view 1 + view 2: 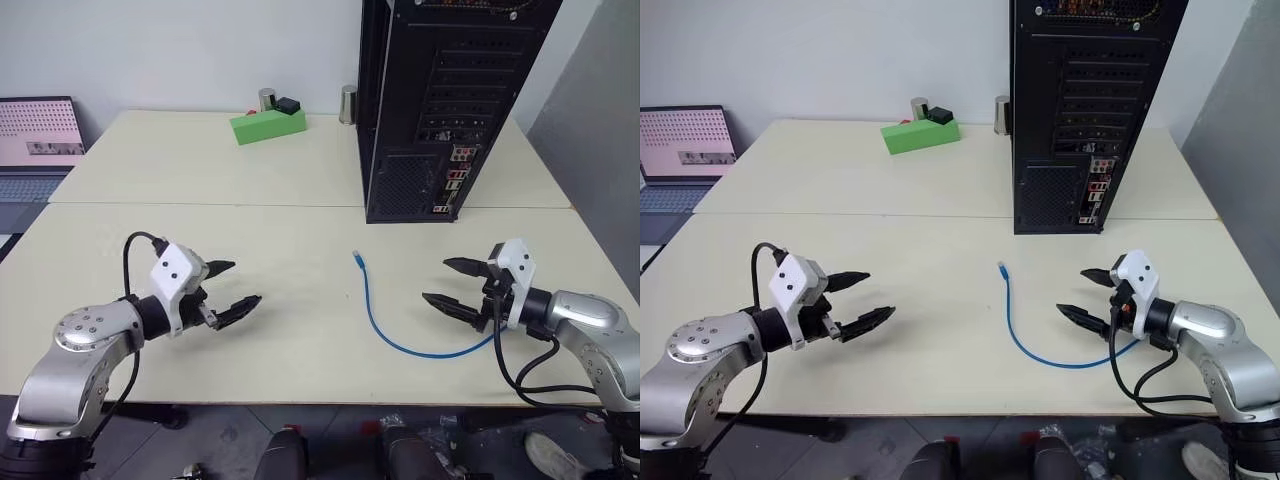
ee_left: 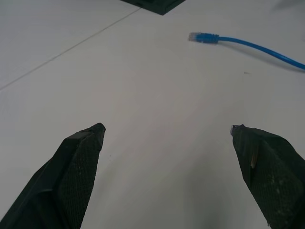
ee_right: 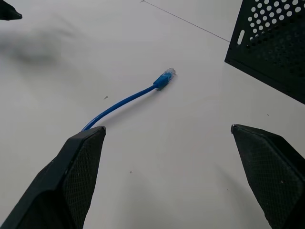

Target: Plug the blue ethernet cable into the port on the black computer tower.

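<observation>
A pale cream table (image 1: 250,190) spans the scene, with a seam running left to right across its middle. On the far right part of it the black computer tower (image 1: 440,100) stands upright, its rear panel turned toward the near edge: slotted expansion covers run down the upper part, a mesh vent grille (image 1: 404,184) sits low on the left of the panel, and a column of small coloured connectors (image 1: 452,180) runs down beside the grille on its right.

At the far left edge an open laptop (image 1: 38,140) shows a pinkish screen. Far across the table, left of the tower, lies a green block (image 1: 268,124) with a small black item on top and a metal cylinder (image 1: 267,98) just behind it; another metal cylinder (image 1: 347,103) stands just beside the tower's left side.

The left gripper (image 1: 238,286) hovers over the near left of the table, its two black fingers spread wide with nothing between them. The right gripper (image 1: 446,285) hovers over the near right, also spread wide and empty, pointing toward the middle.

The blue ethernet cable (image 1: 400,343) lies loose on the table between the two grippers, nearer the right one. It curves from near the right gripper round to the left, and its plug (image 1: 357,259) rests on the table in front of the tower, apart from the rear panel and not in any port.
</observation>
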Controlling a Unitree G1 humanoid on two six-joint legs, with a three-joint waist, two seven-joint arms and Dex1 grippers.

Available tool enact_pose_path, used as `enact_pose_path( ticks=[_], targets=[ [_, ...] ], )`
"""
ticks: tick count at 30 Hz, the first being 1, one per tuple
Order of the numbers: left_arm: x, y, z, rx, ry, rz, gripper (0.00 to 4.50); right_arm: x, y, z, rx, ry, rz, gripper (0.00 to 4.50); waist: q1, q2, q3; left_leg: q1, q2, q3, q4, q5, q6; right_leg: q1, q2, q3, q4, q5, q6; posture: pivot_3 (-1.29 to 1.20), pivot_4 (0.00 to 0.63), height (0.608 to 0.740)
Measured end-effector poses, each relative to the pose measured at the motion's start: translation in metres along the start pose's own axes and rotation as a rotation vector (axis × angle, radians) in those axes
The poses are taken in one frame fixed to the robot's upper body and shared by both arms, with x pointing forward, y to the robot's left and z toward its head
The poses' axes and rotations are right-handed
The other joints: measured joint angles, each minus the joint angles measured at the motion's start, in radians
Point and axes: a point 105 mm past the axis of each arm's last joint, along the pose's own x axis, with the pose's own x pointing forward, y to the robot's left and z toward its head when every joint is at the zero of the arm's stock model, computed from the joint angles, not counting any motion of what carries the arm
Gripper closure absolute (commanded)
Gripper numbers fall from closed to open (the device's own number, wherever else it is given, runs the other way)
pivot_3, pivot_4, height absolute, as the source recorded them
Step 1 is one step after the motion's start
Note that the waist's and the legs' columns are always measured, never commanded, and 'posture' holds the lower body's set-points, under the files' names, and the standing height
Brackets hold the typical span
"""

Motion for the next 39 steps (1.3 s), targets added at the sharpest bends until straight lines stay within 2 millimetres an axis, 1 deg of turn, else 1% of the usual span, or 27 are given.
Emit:
enact_pose_path(
  ticks=[3, 6, 9, 12, 15, 16, 19, 21, 23, 25, 26, 28, 29, 32, 35, 37, 38, 39],
  targets=[
    [0.001, -0.001, 0.000, 0.009, -0.006, -0.004, 0.00, 0.000, 0.000, 0.000, -0.002, 0.002, -0.002, 0.03, 0.000, 0.000, 0.000, 0.000, 0.000, 0.000, 0.000, 0.000, 0.000, 0.000, 0.000, 0.000, 0.000, 0.000, 0.000, 0.00, 0.150, 0.740],
    [0.004, -0.005, -0.004, 0.017, 0.000, -0.016, 0.00, 0.000, 0.002, -0.002, -0.004, 0.006, -0.007, 0.03, 0.001, 0.000, 0.000, 0.000, 0.000, 0.000, 0.000, 0.000, 0.000, 0.000, 0.000, 0.000, 0.000, 0.000, 0.000, 0.00, 0.150, 0.740],
    [0.004, -0.004, -0.005, 0.030, -0.004, -0.009, 0.00, 0.001, 0.006, -0.001, 0.009, 0.001, 0.001, 0.03, 0.000, 0.000, 0.000, 0.000, 0.000, 0.000, 0.000, 0.000, 0.000, 0.000, 0.000, 0.000, 0.000, 0.000, 0.000, 0.00, 0.150, 0.740],
    [0.003, -0.005, -0.005, 0.050, -0.013, -0.024, 0.00, 0.005, 0.011, 0.001, 0.029, -0.012, 0.007, 0.03, 0.000, 0.000, 0.000, 0.000, 0.000, 0.000, 0.000, 0.000, 0.000, 0.000, 0.000, 0.000, 0.000, 0.000, 0.000, 0.00, 0.150, 0.740],
    [0.004, -0.006, -0.010, 0.068, 0.002, -0.030, 0.00, 0.014, 0.019, 0.001, 0.046, -0.019, 0.025, 0.03, 0.000, 0.000, 0.000, 0.000, 0.000, 0.000, 0.000, 0.000, 0.000, 0.000, 0.000, 0.000, 0.000, 0.000, 0.000, 0.00, 0.150, 0.740],
    [0.005, -0.005, -0.012, 0.076, 0.011, -0.031, 0.00, 0.020, 0.022, 0.001, 0.050, -0.021, 0.028, 0.03, 0.000, 0.000, 0.000, 0.000, 0.000, 0.000, 0.000, 0.000, 0.000, 0.000, 0.000, 0.000, 0.000, 0.000, 0.000, 0.00, 0.150, 0.740],
    [0.008, -0.005, -0.017, 0.091, 0.032, -0.046, 0.00, 0.049, 0.036, 0.005, 0.069, -0.050, 0.030, 0.03, -0.004, 0.000, 0.000, 0.000, 0.001, 0.000, 0.000, 0.000, 0.000, -0.001, 0.001, 0.000, 0.001, 0.000, 0.000, 0.00, 0.150, 0.740],
    [0.010, -0.004, -0.018, 0.094, 0.034, -0.051, 0.00, 0.065, 0.043, 0.009, 0.061, -0.061, 0.034, 0.03, -0.002, 0.000, 0.000, 0.000, 0.001, 0.000, 0.000, 0.000, 0.000, -0.001, 0.001, 0.000, 0.000, 0.000, 0.000, 0.00, 0.150, 0.740],
    [0.011, 0.001, -0.018, 0.098, 0.031, -0.045, 0.00, 0.084, 0.042, 0.014, 0.056, -0.074, 0.001, 0.03, -0.001, 0.000, 0.000, 0.000, 0.001, 0.000, 0.000, 0.000, 0.000, -0.001, 0.001, 0.000, 0.001, 0.000, 0.000, 0.00, 0.150, 0.740],
    [0.012, 0.001, -0.016, 0.104, 0.024, -0.051, 0.00, 0.097, 0.043, 0.015, 0.061, -0.071, -0.019, 0.03, -0.001, 0.000, 0.000, 0.000, 0.001, 0.000, 0.000, 0.000, 0.000, -0.001, 0.001, 0.000, 0.001, 0.000, 0.000, 0.00, 0.150, 0.740],
    [0.014, 0.000, -0.015, 0.108, 0.021, -0.060, 0.00, 0.106, 0.042, 0.012, 0.059, -0.056, -0.036, 0.03, -0.001, 0.000, 0.000, 0.000, 0.001, 0.000, 0.000, 0.000, 0.000, -0.001, 0.001, 0.000, 0.001, 0.000, 0.000, 0.00, 0.150, 0.740],
    [0.016, -0.002, -0.013, 0.116, 0.015, -0.076, 0.00, 0.115, 0.041, 0.005, 0.057, -0.023, -0.065, 0.03, 0.000, 0.000, 0.000, 0.000, 0.001, 0.000, 0.000, 0.000, 0.000, -0.001, 0.001, 0.000, 0.000, 0.000, 0.000, 0.00, 0.150, 0.740],
    [0.017, -0.003, -0.014, 0.129, 0.023, -0.084, 0.00, 0.125, 0.034, 0.000, 0.074, -0.004, -0.122, 0.03, 0.000, 0.000, 0.000, 0.000, 0.001, 0.000, 0.000, 0.000, 0.000, -0.001, 0.001, 0.000, 0.001, 0.000, 0.000, 0.00, 0.150, 0.740],
    [0.021, -0.007, -0.015, 0.141, 0.032, -0.107, 0.00, 0.135, 0.026, -0.003, 0.074, 0.016, -0.191, 0.03, 0.000, 0.000, 0.000, 0.000, 0.001, 0.000, 0.000, 0.000, 0.000, -0.002, 0.001, 0.000, 0.001, 0.000, 0.000, 0.00, 0.150, 0.740],
    [0.022, -0.009, -0.016, 0.141, 0.037, -0.112, 0.00, 0.138, 0.018, -0.012, 0.065, 0.055, -0.253, 0.03, 0.000, 0.000, 0.000, -0.001, 0.001, 0.000, 0.000, 0.000, 0.000, -0.002, 0.001, 0.000, 0.001, 0.000, 0.000, 0.00, 0.150, 0.740],
    [0.023, -0.009, -0.016, 0.142, 0.036, -0.112, 0.00, 0.140, 0.018, -0.019, 0.080, 0.079, -0.270, 0.40, -0.001, 0.000, 0.000, -0.001, 0.001, 0.000, 0.000, 0.000, 0.000, -0.002, 0.001, 0.000, 0.001, 0.000, 0.000, 0.00, 0.150, 0.740],
    [0.023, -0.009, -0.016, 0.142, 0.035, -0.114, 0.00, 0.141, 0.018, -0.019, 0.084, 0.080, -0.277, 0.54, -0.001, 0.000, 0.000, -0.001, 0.001, 0.000, -0.001, 0.000, 0.000, -0.003, 0.001, 0.000, 0.002, 0.000, 0.000, 0.00, 0.150, 0.740],
    [0.024, -0.010, -0.015, 0.144, 0.033, -0.117, 0.00, 0.142, 0.018, -0.019, 0.086, 0.080, -0.282, 0.80, -0.001, 0.000, 0.000, -0.001, 0.001, 0.000, -0.001, 0.000, 0.000, -0.003, 0.001, 0.000, 0.002, 0.000, 0.000, 0.00, 0.150, 0.740]
  ],
)
